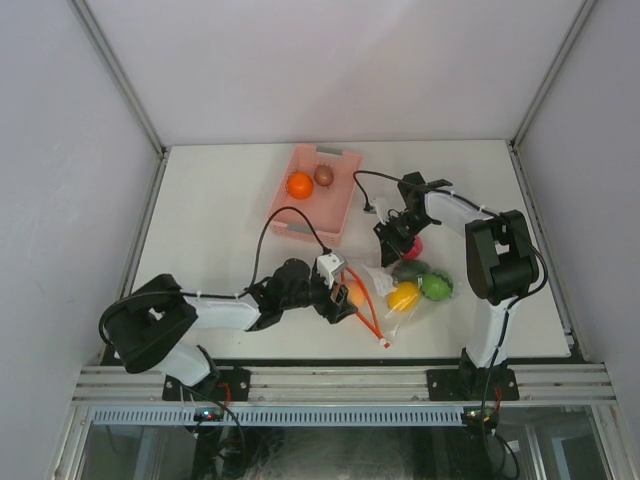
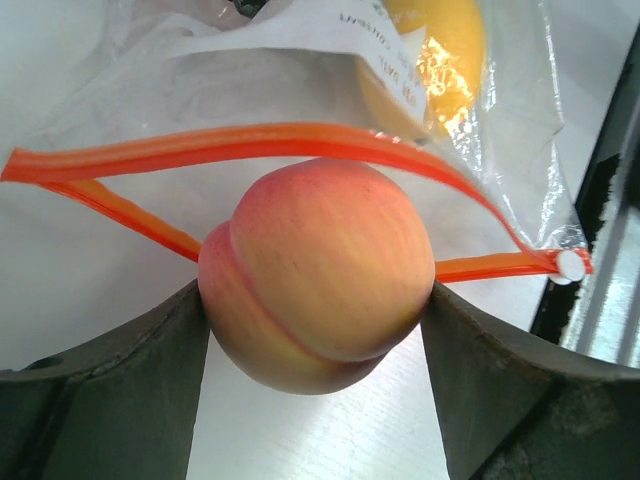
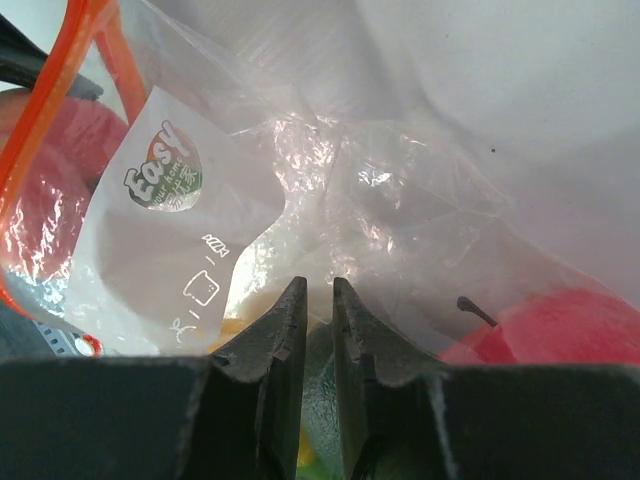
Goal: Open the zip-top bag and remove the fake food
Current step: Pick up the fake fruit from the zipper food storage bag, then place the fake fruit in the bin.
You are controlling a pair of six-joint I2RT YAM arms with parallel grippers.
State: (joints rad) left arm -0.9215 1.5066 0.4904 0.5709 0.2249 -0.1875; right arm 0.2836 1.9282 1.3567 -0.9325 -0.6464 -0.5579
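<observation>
The white table (image 1: 220, 210) has wide bare room on its left half and along its far edge. All the objects crowd the centre and the near right. The pink basket (image 1: 338, 200) sits at the far centre, close to the table's far edge. It holds an orange piece (image 1: 299, 185) and a brown piece (image 1: 324, 175). The zip-top bag (image 1: 385, 282) lies near the front edge, right of centre, and its orange zipper strip (image 2: 250, 140) is spread into an open loop. The left gripper (image 2: 315, 300) is at that mouth, its jaws clamped on either side of a peach (image 2: 315, 270). The peach sits just in front of the strip. The right gripper (image 3: 318, 290) is at the bag's far side, with its jaws nearly together on the crinkled film. Inside the bag lie a red piece (image 1: 413, 247), a dark green piece (image 1: 410, 268), a bright green piece (image 1: 437, 287) and a yellow piece (image 1: 404, 297).
</observation>
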